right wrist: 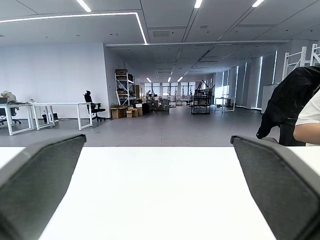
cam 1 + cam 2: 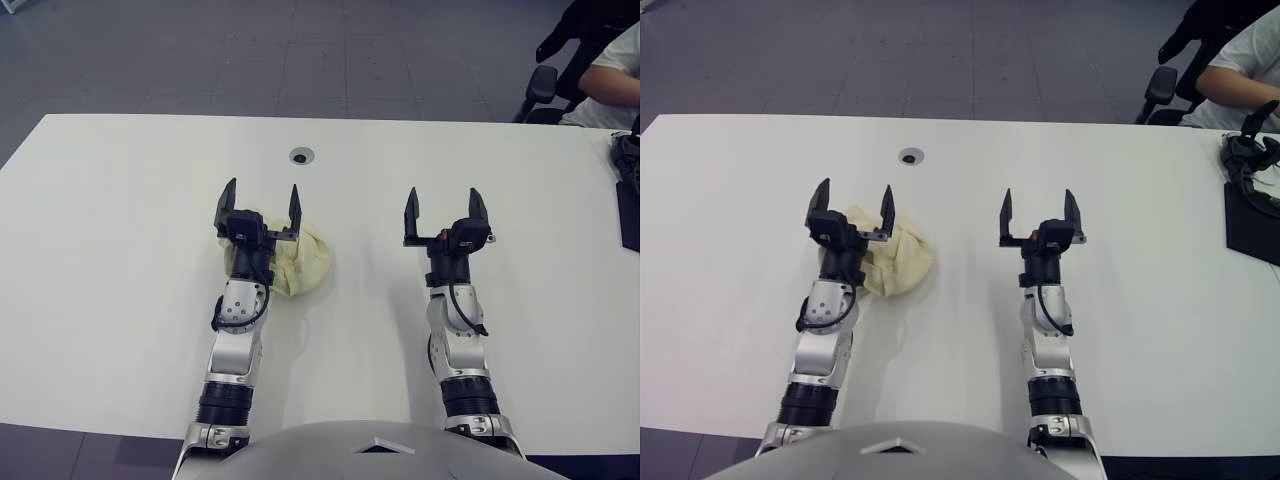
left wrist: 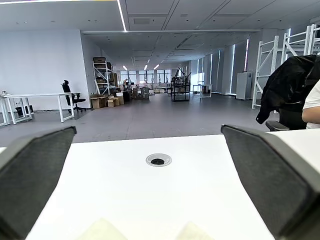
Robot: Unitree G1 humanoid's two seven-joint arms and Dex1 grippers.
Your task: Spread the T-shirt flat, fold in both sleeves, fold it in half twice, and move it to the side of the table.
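Lying crumpled on the white table (image 2: 120, 220), the pale yellow cloth T-shirt (image 2: 305, 262) sits partly under the wide-spread left claw (image 2: 262, 195); the right claw (image 2: 445, 200), equally wide, hovers well apart.

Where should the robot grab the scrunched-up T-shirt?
Probably a raised fold on the right part of the T-shirt, from above with the open left pincer. It lies as a crumpled heap partly under that arm, so no flat edge shows to pinch.

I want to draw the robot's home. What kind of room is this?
Probably a big open office or lab: a white table, storage shelves, and an office chair by a desk.
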